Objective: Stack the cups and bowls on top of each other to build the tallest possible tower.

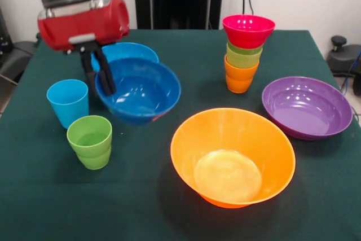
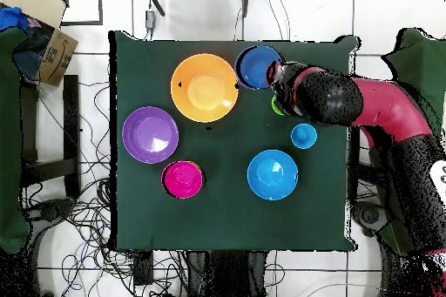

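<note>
Fingers (image 1: 100, 71) pinch the rim of a blue bowl (image 1: 141, 90) & hold it up, near the counter's (image 1: 186, 66) left side. Tower (image 1: 243, 55), red bowl (image 1: 248, 30) on top, stands nr the far edge.

Open cloth lies between the tower (image 1: 243, 55) and blue bowl (image 1: 139, 90); the orange bowl (image 1: 233, 156) blocks the front.

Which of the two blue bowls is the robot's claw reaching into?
The nearer, deeper blue bowl in the front view. The gripper reaches down over its rim, while the other blue bowl sits behind it, partly hidden.
</note>
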Controlling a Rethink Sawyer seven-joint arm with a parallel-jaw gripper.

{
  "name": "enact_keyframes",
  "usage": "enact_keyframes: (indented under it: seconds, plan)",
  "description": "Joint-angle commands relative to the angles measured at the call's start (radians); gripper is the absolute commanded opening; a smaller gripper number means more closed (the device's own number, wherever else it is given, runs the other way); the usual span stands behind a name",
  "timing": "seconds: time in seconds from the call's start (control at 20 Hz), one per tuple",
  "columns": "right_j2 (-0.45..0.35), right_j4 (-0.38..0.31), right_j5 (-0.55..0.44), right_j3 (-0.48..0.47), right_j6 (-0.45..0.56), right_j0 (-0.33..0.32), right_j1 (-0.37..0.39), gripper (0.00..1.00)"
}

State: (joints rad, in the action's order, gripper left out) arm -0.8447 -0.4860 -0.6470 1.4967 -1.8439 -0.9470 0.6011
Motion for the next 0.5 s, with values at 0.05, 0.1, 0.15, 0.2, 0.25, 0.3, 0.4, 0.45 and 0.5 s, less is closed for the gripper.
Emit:
enact_keyframes:
  seconds: [0.05, 0.1, 0.15, 0.2, 0.25, 0.3, 0.4, 0.45, 0.5]
  plan:
    - [-0.050, 0.065, -0.123, 0.173, 0.091, 0.017, 0.118, 0.00]
    - [-0.059, 0.076, -0.117, 0.192, 0.085, 0.012, 0.131, 0.00]
    - [-0.063, 0.088, -0.118, 0.207, 0.079, 0.009, 0.145, 0.00]
    - [-0.068, 0.100, -0.119, 0.222, 0.073, 0.007, 0.159, 0.00]
    - [-0.073, 0.112, -0.120, 0.237, 0.067, 0.004, 0.173, 0.00]
    - [-0.083, 0.127, -0.119, 0.257, 0.063, -0.002, 0.183, 0.00]
    - [-0.103, 0.158, -0.115, 0.293, 0.052, -0.012, 0.204, 0.00]
    - [-0.110, 0.169, -0.108, 0.309, 0.045, -0.015, 0.212, 0.00]
    - [-0.116, 0.181, -0.105, 0.322, 0.038, -0.017, 0.221, 0.00]
